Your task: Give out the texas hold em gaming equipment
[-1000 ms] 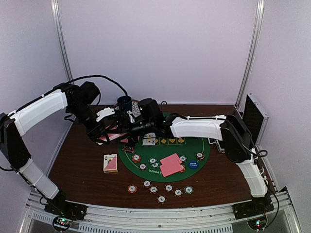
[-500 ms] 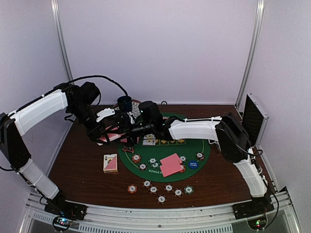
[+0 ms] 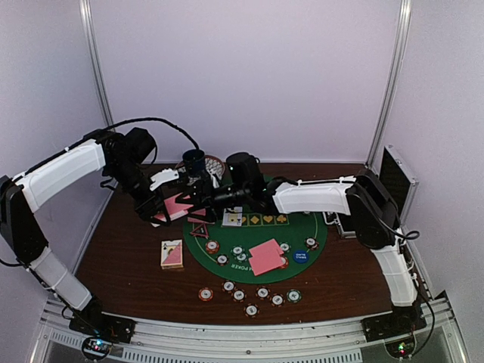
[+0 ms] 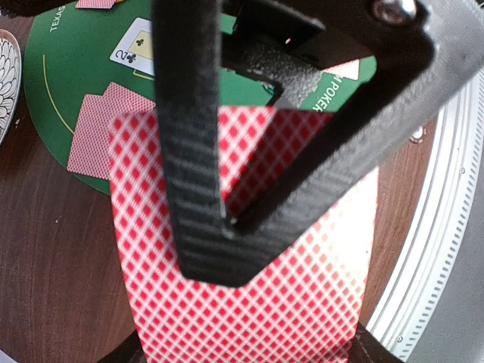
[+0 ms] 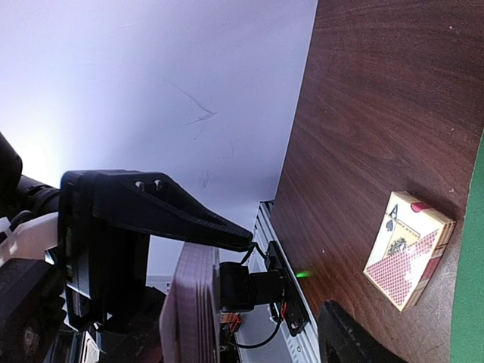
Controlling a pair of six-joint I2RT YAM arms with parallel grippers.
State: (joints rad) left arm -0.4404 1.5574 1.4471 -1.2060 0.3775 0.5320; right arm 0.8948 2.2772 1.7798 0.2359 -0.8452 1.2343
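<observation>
My left gripper (image 3: 166, 203) is shut on a deck of pink-backed playing cards (image 3: 180, 206) and holds it above the table's back left. The deck fills the left wrist view (image 4: 249, 302), behind the black fingers of my right gripper. My right gripper (image 3: 203, 198) is open right beside the deck. The right wrist view shows the deck edge-on (image 5: 189, 302), apart from my own finger (image 5: 348, 340). More pink cards (image 3: 266, 257), striped chips (image 3: 227, 252), a blue disc (image 3: 301, 255) and a triangle marker (image 3: 199, 231) lie on the green mat (image 3: 318, 231).
A card box with an ace on it (image 3: 172, 255) lies left of the mat; it also shows in the right wrist view (image 5: 408, 261). Several chips (image 3: 249, 295) line the front. A blue cup (image 3: 193, 160) stands at the back. A black case (image 3: 397, 181) stands at the right.
My right wrist has drawn back slightly to the right. The pink deck in my left gripper now shows more plainly. The left arm has hardly moved.
</observation>
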